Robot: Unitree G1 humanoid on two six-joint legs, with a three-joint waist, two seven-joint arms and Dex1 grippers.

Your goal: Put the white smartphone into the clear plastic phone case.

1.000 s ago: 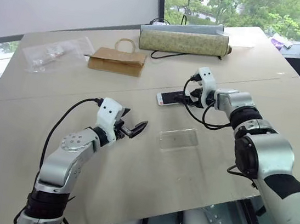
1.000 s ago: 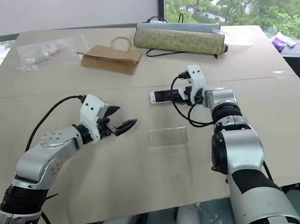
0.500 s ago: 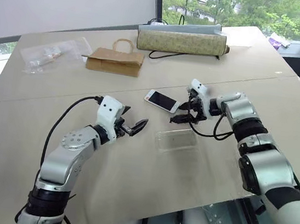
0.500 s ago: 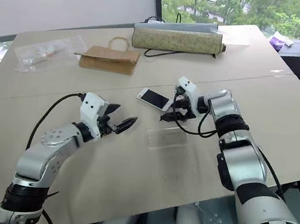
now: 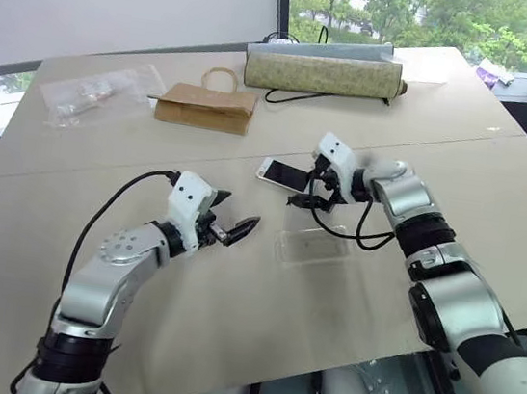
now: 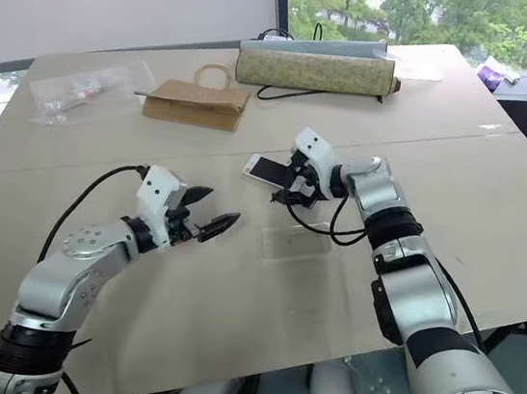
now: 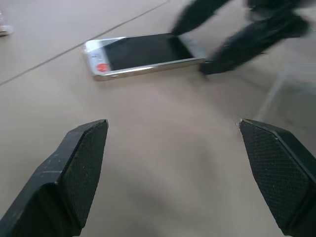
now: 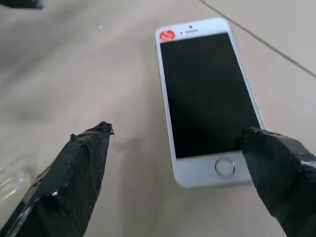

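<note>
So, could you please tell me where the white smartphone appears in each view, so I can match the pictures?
Left eye view: white smartphone mid-table, just left of the right gripper.
Right eye view: same spot.
Left wrist view: flat, the other gripper's fingertips at its end.
Right wrist view: ahead of the open jaws.
Shared landmark: its red sticker.

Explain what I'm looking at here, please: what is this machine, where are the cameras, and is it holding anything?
A humanoid robot with two arms works at a table. Two pictures come from cameras in its head, two from its wrists. On the table lie the white smartphone, the clear plastic phone case, a paper bag, a clear plastic bag and a long patterned pouch. The right gripper is open beside the phone; the left gripper is open too. Nothing is held.
</note>
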